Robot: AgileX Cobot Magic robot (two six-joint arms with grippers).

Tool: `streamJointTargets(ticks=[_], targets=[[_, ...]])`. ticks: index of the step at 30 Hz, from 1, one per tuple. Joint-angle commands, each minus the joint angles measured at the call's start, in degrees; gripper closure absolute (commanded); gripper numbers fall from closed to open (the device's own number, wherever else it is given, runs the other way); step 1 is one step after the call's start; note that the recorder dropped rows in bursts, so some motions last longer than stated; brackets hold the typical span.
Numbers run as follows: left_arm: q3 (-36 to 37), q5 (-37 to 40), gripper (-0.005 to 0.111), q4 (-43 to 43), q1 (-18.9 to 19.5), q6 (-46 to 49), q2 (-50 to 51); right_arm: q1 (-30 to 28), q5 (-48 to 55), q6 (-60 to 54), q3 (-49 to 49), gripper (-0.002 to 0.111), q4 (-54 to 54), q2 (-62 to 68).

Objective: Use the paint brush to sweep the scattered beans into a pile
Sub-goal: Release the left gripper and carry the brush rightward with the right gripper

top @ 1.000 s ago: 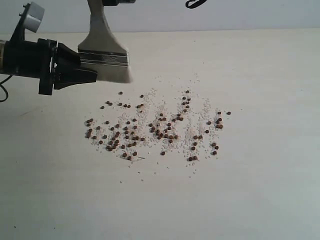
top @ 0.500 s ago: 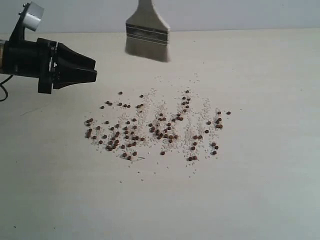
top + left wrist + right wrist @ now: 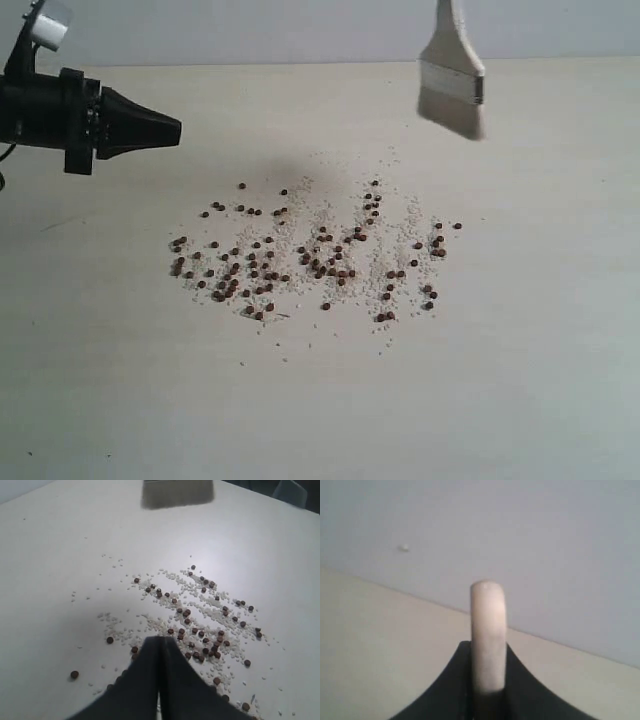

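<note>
The beans (image 3: 310, 258) lie scattered across the middle of the table, dark brown pellets mixed with white crumbs; the left wrist view shows them too (image 3: 200, 625). No dense pile shows. The paint brush (image 3: 453, 85) hangs in the air at the upper right, bristles down, clear of the table; its bristles also show in the left wrist view (image 3: 177, 492). My right gripper (image 3: 488, 652) is shut on the brush's white handle (image 3: 488, 630); the gripper itself is outside the exterior view. My left gripper (image 3: 172, 127) hovers at the far left, shut and holding nothing, also (image 3: 160, 642).
The pale table (image 3: 520, 380) stretches around the spill. A grey wall (image 3: 300, 30) runs behind its far edge. The left arm's black body (image 3: 50, 110) reaches in from the left edge.
The brush has swung from upper left to upper right above the table. The left gripper has drawn back slightly to the left and upward. The beans have not moved.
</note>
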Motion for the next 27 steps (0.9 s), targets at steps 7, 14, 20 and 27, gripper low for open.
streamJointTargets(ticks=[7, 14, 20, 27], targets=[[3.66, -0.57, 0.107, -3.79, 0.78, -9.33, -5.30, -0.20, -23.02, 9.58, 15.70, 0.108, -7.89, -17.05], [11.69, -0.57, 0.107, -6.71, 2.81, -5.25, -9.12, -0.20, -34.18, 53.09, 30.45, 0.108, -42.80, -29.85], [22.00, -0.57, 0.107, -14.65, 8.62, 0.68, -14.58, -0.20, -45.64, 84.77, 42.53, 0.108, -62.29, -35.22], [35.19, 0.96, 0.107, -32.01, 14.44, 8.60, -23.99, -0.20, -44.82, 88.76, 45.82, 0.108, -66.03, -35.32]])
